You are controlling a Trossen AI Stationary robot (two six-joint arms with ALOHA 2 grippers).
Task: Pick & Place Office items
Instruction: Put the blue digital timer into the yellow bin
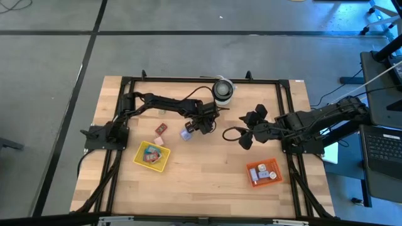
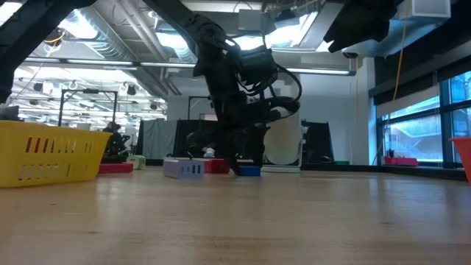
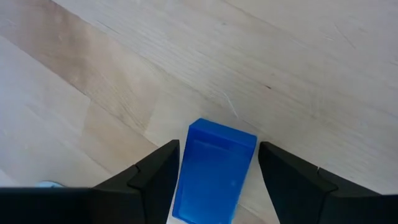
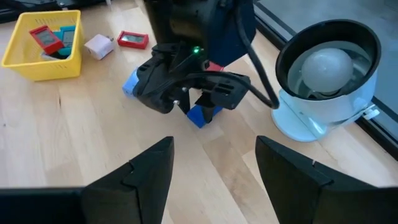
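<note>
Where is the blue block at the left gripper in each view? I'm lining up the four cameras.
High view: hidden under the left gripper, centre table.
Low view: blue block on the table at the gripper's tips.
Left wrist view: between the open fingers, bottom centre.
Right wrist view: centre, under the gripper.
Shared landmark: the left gripper.

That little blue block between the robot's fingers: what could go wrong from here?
The left gripper straddles the blue block with gaps on both sides, so closing off-centre might twist or push it away. A lavender block lies right beside the arm and could get nudged. The white roll stands close behind.
</note>
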